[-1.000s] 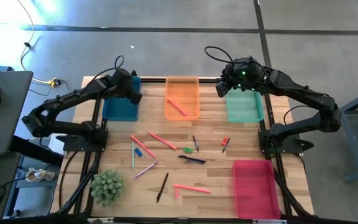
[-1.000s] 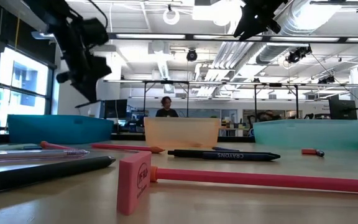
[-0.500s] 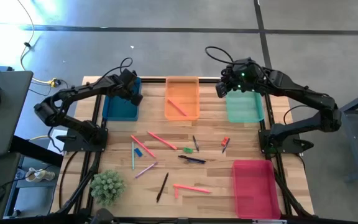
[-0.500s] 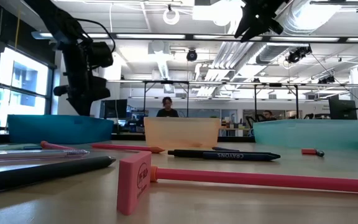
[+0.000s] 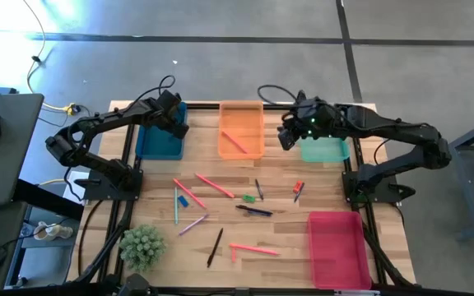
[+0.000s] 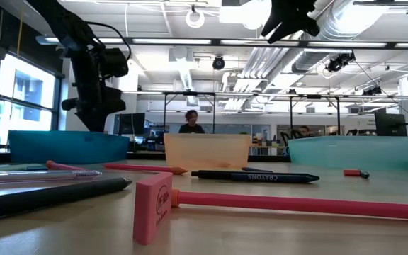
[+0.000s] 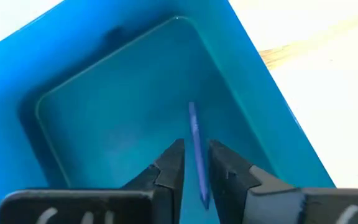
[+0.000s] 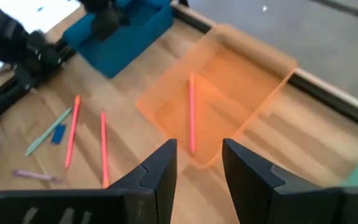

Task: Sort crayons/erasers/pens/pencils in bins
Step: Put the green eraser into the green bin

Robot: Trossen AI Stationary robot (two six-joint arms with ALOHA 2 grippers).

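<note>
My left gripper (image 5: 174,123) hangs over the dark blue bin (image 5: 156,146) at the far left, its fingers a little apart. In the left wrist view a slim blue-purple pen (image 7: 196,140) shows in the gap between them, on the bin's floor. My right gripper (image 5: 286,136) is open and empty, high above the strip between the orange bin (image 5: 241,108) and the teal-green bin (image 5: 329,151). A salmon-pink stick (image 8: 191,112) lies in the orange bin. Salmon sticks (image 5: 213,185), dark pens (image 5: 254,210) and small erasers (image 5: 248,197) lie mid-table.
The red-pink bin (image 5: 336,247) stands at the near right. A green spiky plant (image 5: 142,247) sits at the near left. A pink eraser block (image 6: 153,207) and a long salmon stick (image 6: 296,205) lie close to the low camera. A person stands in the room behind.
My left gripper has gone down toward the dark blue bin and tipped to point more straight down. My right gripper has moved from over the teal-green bin toward the middle of the table, staying high.
</note>
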